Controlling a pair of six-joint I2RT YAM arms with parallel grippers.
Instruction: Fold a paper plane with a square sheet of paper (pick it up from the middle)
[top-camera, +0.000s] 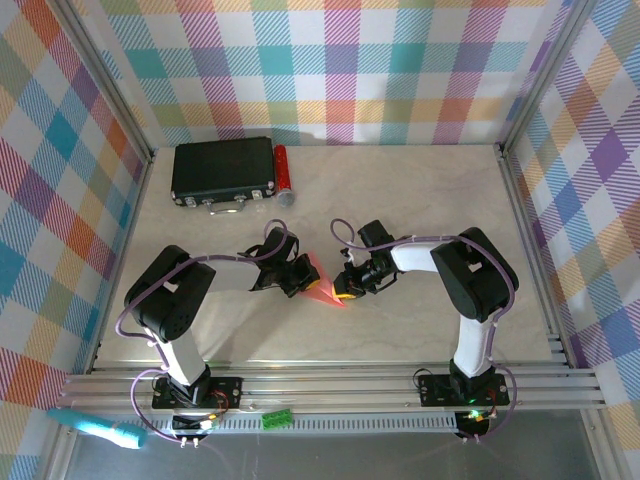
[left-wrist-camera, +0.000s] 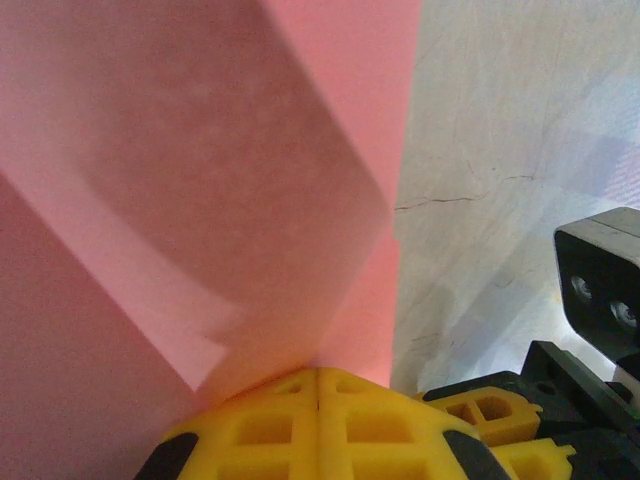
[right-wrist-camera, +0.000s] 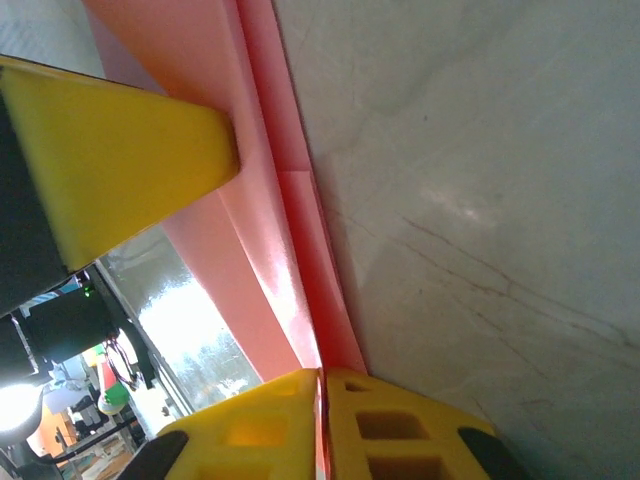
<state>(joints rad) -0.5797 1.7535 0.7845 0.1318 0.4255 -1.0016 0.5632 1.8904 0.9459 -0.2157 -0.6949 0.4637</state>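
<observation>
Left gripper (left-wrist-camera: 318, 405) is clamping fully shut on the paper plane (top-camera: 320, 283) from its 9 o'clock. Right gripper (right-wrist-camera: 322, 405) is pinching the narrow folded edge from 3 o'clock, jaws all but closed, mid-desk (top-camera: 420, 210). The danger: if they're pulling apart, the thin paper is tearing or the crease is springing open.

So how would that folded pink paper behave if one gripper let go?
Probably floppy: the pink paper is a thin sheet, pinched at its edges by the left gripper and right gripper. Its creases likely stiffen it slightly. It looks very light, so it could slide on the smooth table.
</observation>
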